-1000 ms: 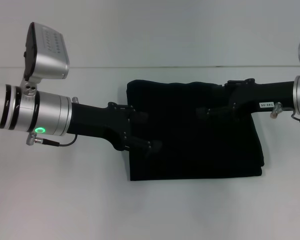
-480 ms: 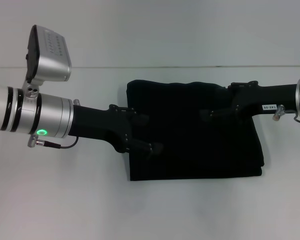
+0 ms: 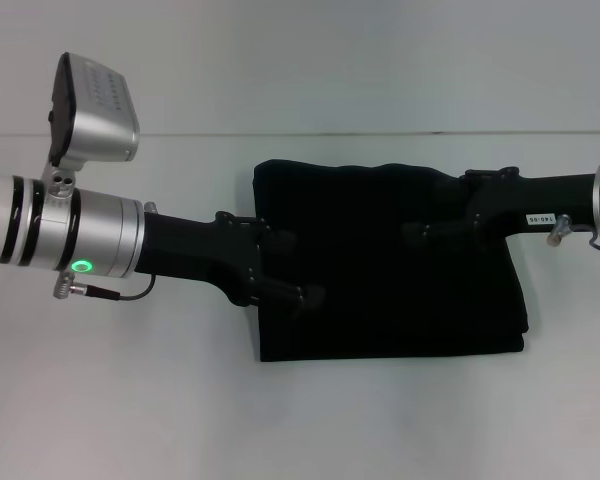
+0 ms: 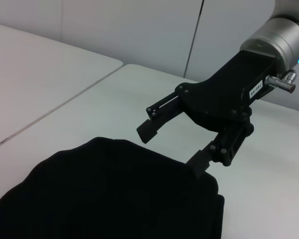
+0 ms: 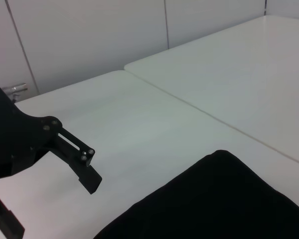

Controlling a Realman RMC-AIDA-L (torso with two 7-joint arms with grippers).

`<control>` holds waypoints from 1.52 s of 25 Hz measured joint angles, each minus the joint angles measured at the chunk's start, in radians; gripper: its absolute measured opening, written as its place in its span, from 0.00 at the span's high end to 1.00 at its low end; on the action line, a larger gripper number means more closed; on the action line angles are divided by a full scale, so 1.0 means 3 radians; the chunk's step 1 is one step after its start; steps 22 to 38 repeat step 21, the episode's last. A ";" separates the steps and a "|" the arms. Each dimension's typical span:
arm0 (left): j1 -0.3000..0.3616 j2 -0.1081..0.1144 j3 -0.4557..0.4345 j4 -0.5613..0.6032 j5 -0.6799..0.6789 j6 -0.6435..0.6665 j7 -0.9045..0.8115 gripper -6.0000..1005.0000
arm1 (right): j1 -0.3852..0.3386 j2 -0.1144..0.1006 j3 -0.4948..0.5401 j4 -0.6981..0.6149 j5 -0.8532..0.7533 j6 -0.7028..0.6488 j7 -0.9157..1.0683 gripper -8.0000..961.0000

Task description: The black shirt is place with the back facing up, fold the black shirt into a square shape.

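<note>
The black shirt (image 3: 390,290) lies folded into a near-square block on the white table (image 3: 130,400); no lettering shows. My left gripper (image 3: 294,266) is open, its fingers over the shirt's left edge. My right gripper (image 3: 427,205) is open over the shirt's upper right part. In the left wrist view the right gripper (image 4: 172,148) hangs open just past the shirt (image 4: 114,199), one finger (image 4: 199,162) close to the shirt's edge. The right wrist view shows the shirt's corner (image 5: 214,204) and the open left gripper (image 5: 50,206) beside it.
A table seam (image 3: 180,134) runs across the far side, behind the shirt. Bare white table surrounds the shirt on every side. The silver arm links reach in from both side edges of the head view.
My right gripper has drawn back a little to the right over the shirt. My left gripper has stayed in place. The shirt has not moved.
</note>
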 joint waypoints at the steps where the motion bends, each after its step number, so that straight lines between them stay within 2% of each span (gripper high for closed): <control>1: 0.0000 0.0001 -0.0003 0.0001 0.0000 0.0004 -0.0003 0.09 | 0.0000 -0.0005 0.0000 0.0001 0.0005 -0.0005 0.0000 0.04; 38: -0.0013 0.0007 -0.0007 0.0015 -0.0023 -0.0029 -0.0035 0.09 | 0.0000 -0.0011 0.0064 0.0004 0.0027 0.0006 0.0019 0.04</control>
